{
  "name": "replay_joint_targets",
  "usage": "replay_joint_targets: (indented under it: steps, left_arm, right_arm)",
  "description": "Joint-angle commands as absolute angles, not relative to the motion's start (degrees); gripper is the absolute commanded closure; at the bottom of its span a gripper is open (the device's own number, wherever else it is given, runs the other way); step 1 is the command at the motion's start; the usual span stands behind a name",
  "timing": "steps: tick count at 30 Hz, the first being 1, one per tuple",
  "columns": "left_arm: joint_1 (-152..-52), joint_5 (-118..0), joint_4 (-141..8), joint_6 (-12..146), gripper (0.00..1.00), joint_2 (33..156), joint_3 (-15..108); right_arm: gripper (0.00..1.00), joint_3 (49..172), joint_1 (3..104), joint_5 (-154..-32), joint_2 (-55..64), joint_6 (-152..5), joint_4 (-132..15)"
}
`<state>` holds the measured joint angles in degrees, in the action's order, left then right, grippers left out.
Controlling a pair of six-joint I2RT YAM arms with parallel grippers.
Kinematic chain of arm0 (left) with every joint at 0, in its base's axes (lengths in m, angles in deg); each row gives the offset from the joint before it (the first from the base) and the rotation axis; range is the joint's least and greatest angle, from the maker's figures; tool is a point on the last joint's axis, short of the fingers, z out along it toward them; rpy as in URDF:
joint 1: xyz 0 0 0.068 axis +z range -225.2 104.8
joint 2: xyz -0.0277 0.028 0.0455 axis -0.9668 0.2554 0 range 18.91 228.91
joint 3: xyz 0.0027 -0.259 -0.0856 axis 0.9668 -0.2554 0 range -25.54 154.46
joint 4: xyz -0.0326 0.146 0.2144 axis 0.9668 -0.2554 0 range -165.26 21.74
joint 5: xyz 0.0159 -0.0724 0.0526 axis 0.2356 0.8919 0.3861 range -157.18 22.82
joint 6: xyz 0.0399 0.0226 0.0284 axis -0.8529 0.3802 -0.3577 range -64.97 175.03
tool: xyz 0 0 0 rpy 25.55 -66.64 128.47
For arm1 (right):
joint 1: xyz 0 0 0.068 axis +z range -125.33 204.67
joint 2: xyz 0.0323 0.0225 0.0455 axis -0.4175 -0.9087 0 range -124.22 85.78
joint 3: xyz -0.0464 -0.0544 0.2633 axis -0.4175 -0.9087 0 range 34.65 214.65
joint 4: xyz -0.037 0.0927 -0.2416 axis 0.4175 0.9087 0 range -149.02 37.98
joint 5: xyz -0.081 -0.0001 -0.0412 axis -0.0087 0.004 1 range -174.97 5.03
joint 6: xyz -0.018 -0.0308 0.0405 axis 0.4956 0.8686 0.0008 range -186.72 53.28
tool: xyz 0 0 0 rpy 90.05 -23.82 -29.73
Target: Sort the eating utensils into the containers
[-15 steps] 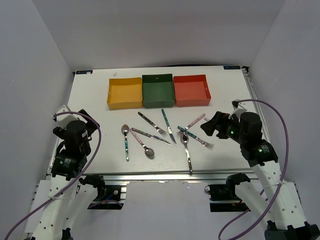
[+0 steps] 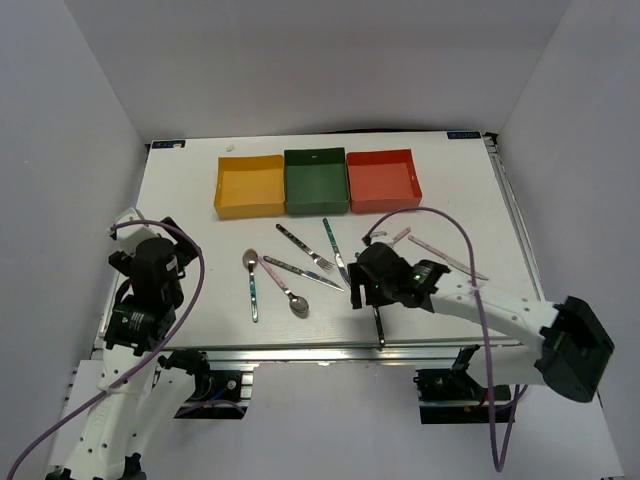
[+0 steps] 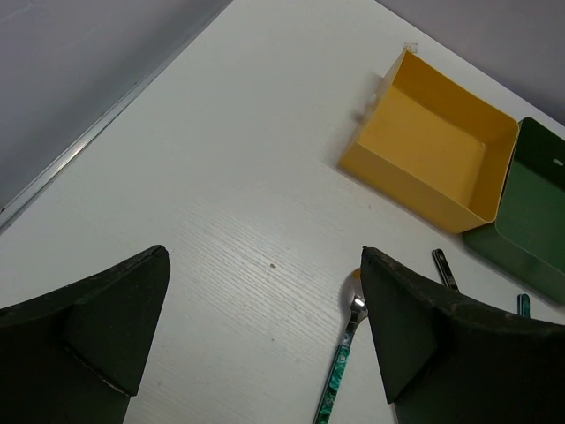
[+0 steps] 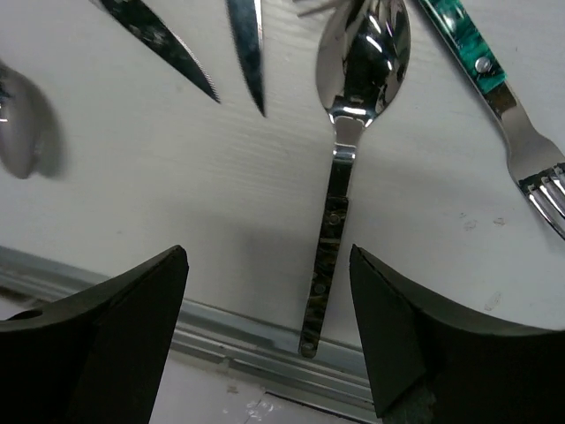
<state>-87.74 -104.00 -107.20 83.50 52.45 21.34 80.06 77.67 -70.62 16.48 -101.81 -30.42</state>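
Several utensils lie across the middle of the white table. A dark-handled spoon (image 2: 377, 318) (image 4: 334, 221) lies near the front edge. My right gripper (image 2: 362, 290) (image 4: 267, 256) hovers just above it, open and empty, with the spoon's handle between the fingers, closer to the right one. A teal-handled fork (image 4: 484, 72) lies to the right of the spoon's bowl. My left gripper (image 2: 172, 250) (image 3: 263, 256) is open and empty at the left, with a teal-handled spoon (image 2: 251, 285) (image 3: 342, 367) beside its right finger. The yellow (image 2: 249, 186) (image 3: 433, 150), green (image 2: 316, 181) and red (image 2: 382, 180) boxes stand in a row at the back.
A pink-handled spoon (image 2: 285, 288), a dark knife (image 2: 303, 271), a dark fork (image 2: 305, 248) and a teal knife (image 2: 335, 250) lie between the arms. Two pink-handled pieces (image 2: 440, 255) lie behind my right arm. The table's metal front rail (image 4: 221, 336) runs just below the spoon's handle.
My right arm has swung from the right side leftward and down over the dark-handled spoon, covering the teal fork in the top view. The left arm has barely moved.
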Motion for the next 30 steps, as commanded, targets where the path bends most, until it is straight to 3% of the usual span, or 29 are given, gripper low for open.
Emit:
replay_joint_targets:
  steps: [1, 5, 10, 13, 14, 16, 17, 24, 30]
  left_arm:
    - [-87.6, -103.1, -106.8, 83.2, 0.02, 52.8, 21.4]
    - [-87.6, -103.1, -106.8, 83.2, 0.02, 52.9, 21.4]
    - [-87.8, -103.0, -106.7, 83.2, 0.02, 52.7, 21.3]
    - [-87.8, -102.8, -106.7, 83.1, 0.02, 52.8, 21.3]
    - [-87.9, -102.7, -106.6, 83.1, 0.02, 52.9, 21.4]
    - [-87.8, -102.6, -106.6, 83.1, 0.02, 52.9, 21.4]
    - [-87.9, -102.6, -106.6, 83.0, 0.02, 53.0, 21.3]
    - [-87.9, -102.6, -106.8, 83.0, 0.02, 53.0, 21.4]
    - [-87.9, -103.0, -106.8, 83.1, 0.02, 52.9, 21.4]
  right_arm:
    - [0.22, 79.4, 79.8, -60.2, 10.8, -106.9, -30.5]
    - [0.40, 77.1, 79.9, -61.1, 8.3, -106.6, -34.8]
    - [0.44, 74.7, 79.8, -61.1, 5.0, -107.0, -36.5]
    - [0.61, 71.8, 79.7, -63.9, 4.1, -107.2, -39.4]
    - [0.74, 71.2, 79.6, -64.6, 4.0, -107.4, -39.8]
    - [0.88, 70.5, 79.6, -64.7, 4.3, -107.8, -39.9]
    - [0.99, 70.6, 79.8, -65.0, 4.7, -107.9, -39.6]
    - [1.00, 79.6, 80.3, -62.7, 15.1, -105.1, -33.2]
    - [1.00, 91.5, 67.1, -67.7, 12.8, -96.9, -35.3]
